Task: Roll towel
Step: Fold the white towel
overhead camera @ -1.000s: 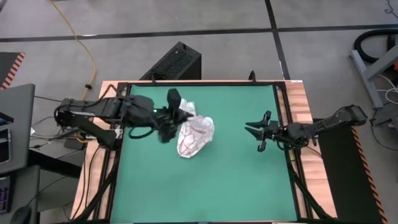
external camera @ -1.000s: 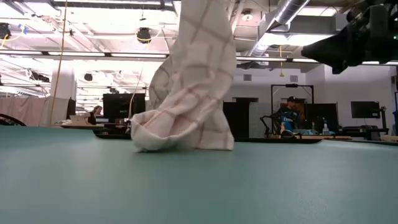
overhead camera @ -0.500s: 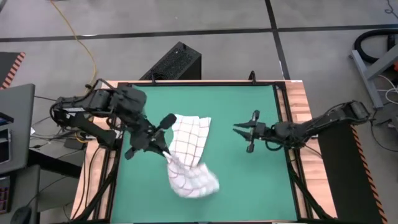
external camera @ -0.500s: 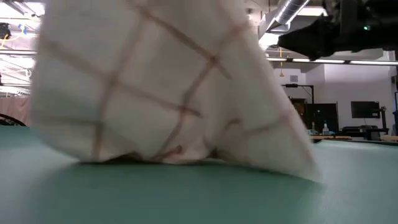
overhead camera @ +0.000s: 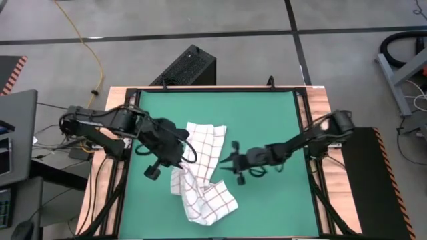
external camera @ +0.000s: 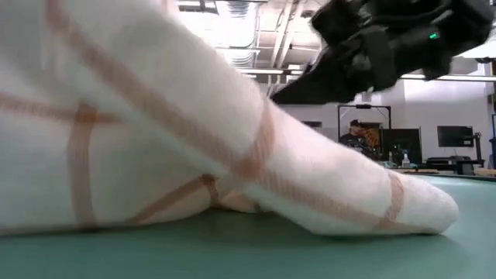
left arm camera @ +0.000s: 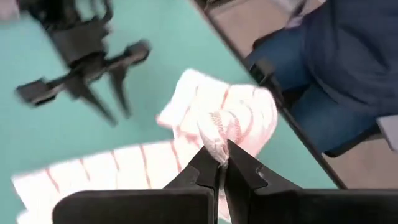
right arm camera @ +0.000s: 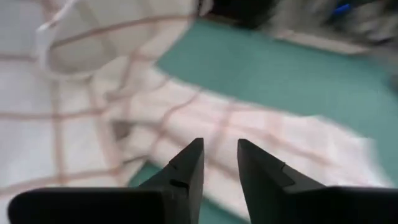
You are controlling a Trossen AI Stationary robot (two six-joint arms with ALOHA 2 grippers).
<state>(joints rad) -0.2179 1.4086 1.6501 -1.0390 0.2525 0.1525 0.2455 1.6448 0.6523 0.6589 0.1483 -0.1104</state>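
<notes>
The white towel (overhead camera: 203,143) with a thin dark-red check lies stretched over the green mat (overhead camera: 267,113) from mid-table toward the near edge, where it ends in a folded heap (overhead camera: 210,203). It fills the left of the low view (external camera: 155,139). My left gripper (overhead camera: 179,159) is shut on the towel at its left edge. My right gripper (overhead camera: 230,163) is open at the towel's right edge. It stands above the cloth in the low view (external camera: 294,91), its fingers (right arm camera: 193,165) apart over the towel (right arm camera: 93,112). My left gripper pinches a bunched bit of the towel (left arm camera: 217,144) between its two fingertips. The bunch sticks out a little past the tips. The fingers come from the table's left. The rest of the towel (left arm camera: 230,118) lies slack on the mat beyond them.
The wooden table edge (overhead camera: 320,133) frames the mat. A black box (overhead camera: 187,67) stands on the floor behind the table. A seated person in blue (left arm camera: 336,62) shows beyond the near edge in the left wrist view. Bare mat lies to the far right and near left.
My left gripper has gone toward the table's near edge with the towel. The towel, first a hanging bunch, has swung out and come down stretched along the mat toward the near edge. My right gripper has gone toward the table's left, up to the towel's right edge.
</notes>
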